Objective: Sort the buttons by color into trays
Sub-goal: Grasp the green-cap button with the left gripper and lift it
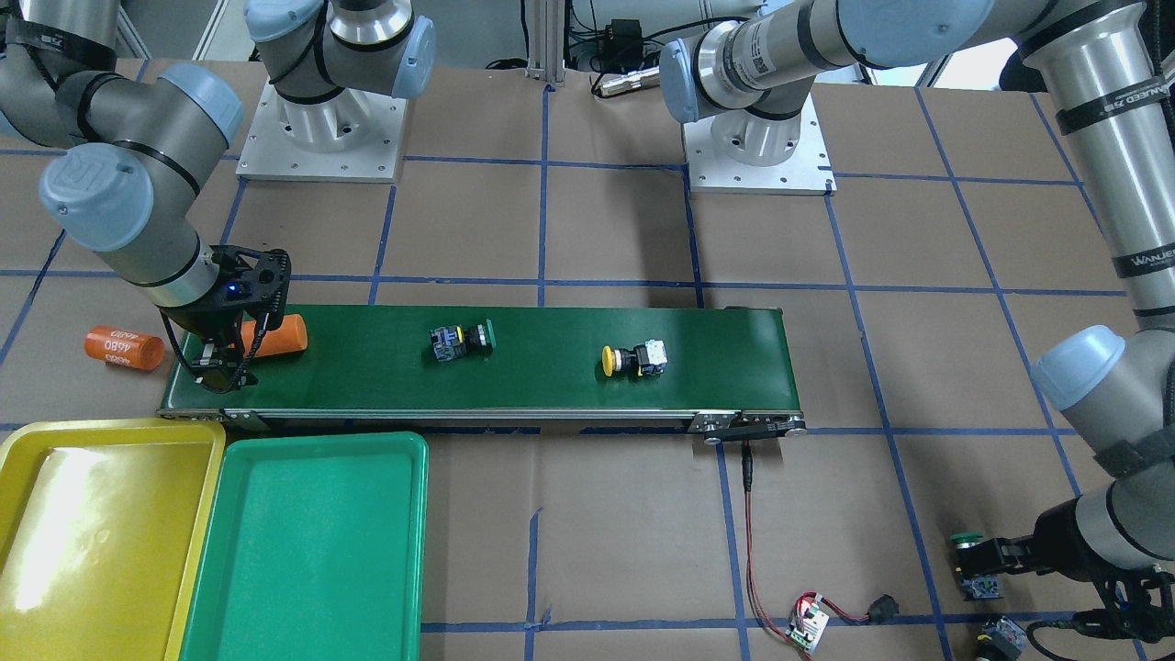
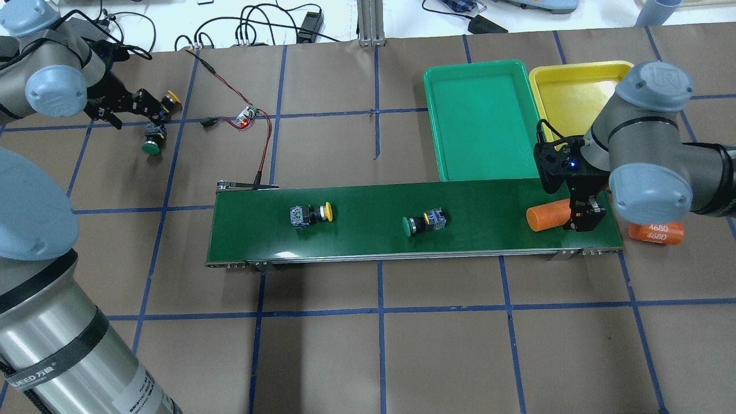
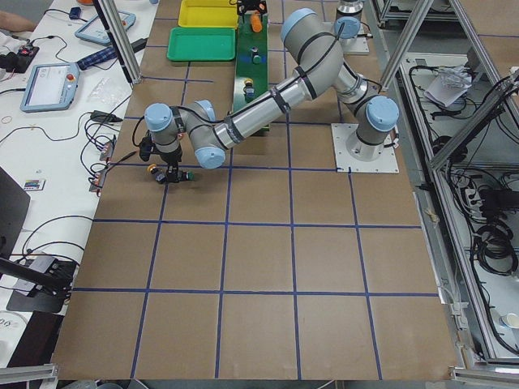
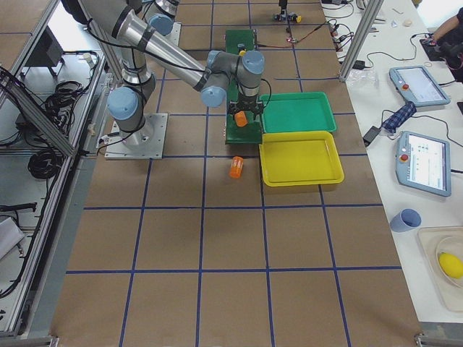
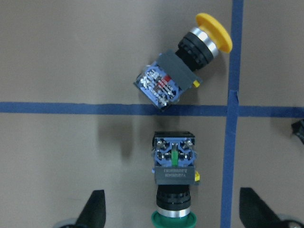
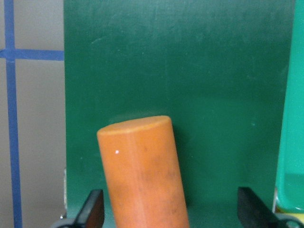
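Two buttons lie on the conveyor belt [image 2: 368,238]: a green-capped one [image 2: 422,222] [image 1: 459,341] and a yellow-capped one [image 2: 310,214] [image 1: 633,358]. Two more lie on the table at the far left: a green one [image 2: 152,141] [image 5: 175,180] and a yellow one [image 2: 168,100] [image 5: 183,71]. My left gripper [image 5: 173,211] [image 2: 146,115] is open and hovers over the green one, a finger on each side. My right gripper [image 2: 583,221] [image 6: 172,211] is open over the belt's end, around an orange cylinder [image 6: 142,175]. The green tray [image 2: 434,126] and yellow tray [image 2: 575,72] stand side by side and hold nothing.
The orange cylinder [image 2: 546,217] lies on the belt's right end. A second one marked 4680 [image 2: 655,232] lies on the table just past that end. A small circuit board [image 2: 248,115] with red wires lies near the left buttons.
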`<state>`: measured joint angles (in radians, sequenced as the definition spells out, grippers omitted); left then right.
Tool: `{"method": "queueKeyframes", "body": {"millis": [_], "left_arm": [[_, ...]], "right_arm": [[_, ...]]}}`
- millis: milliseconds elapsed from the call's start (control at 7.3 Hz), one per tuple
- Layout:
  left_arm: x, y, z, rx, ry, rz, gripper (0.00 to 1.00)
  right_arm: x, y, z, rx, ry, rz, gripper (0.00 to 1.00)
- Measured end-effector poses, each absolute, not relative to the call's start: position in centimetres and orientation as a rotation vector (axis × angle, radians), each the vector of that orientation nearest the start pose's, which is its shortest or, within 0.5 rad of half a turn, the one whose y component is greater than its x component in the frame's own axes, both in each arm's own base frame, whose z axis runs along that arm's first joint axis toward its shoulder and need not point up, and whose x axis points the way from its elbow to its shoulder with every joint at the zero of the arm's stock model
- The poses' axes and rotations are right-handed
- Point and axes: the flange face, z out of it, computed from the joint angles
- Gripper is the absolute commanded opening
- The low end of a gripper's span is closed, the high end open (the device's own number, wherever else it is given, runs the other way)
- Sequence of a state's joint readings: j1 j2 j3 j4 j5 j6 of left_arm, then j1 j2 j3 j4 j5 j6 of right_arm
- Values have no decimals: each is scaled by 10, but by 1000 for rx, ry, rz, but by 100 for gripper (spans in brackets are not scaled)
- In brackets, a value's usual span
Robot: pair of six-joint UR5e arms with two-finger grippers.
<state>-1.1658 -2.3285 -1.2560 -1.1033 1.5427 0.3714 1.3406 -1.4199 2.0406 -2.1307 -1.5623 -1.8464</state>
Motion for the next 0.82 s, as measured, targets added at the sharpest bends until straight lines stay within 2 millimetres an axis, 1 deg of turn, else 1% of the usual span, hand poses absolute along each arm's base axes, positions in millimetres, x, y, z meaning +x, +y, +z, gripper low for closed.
{"method": "queueKeyframes", "body": {"millis": [137,274,411,548,822], "left_arm": [[170,-744,196,-50,3170,-44,98],[167,-745,188,-54,3193,-33,64],[165,-744,182,-54,3206,-22,24],[163,-744,180,-51,3209,-15,0],[164,-745,182,-41,3209,-20,0]], "right_arm": [[22,-495,247,-2228,2129,42,100],[21,-496,245,-2226,2128,46,100],[21,-497,245,-2225,2129,47,100],[20,-497,245,-2225,2130,47,100],[20,-497,246,-2225,2132,47,100]]}}
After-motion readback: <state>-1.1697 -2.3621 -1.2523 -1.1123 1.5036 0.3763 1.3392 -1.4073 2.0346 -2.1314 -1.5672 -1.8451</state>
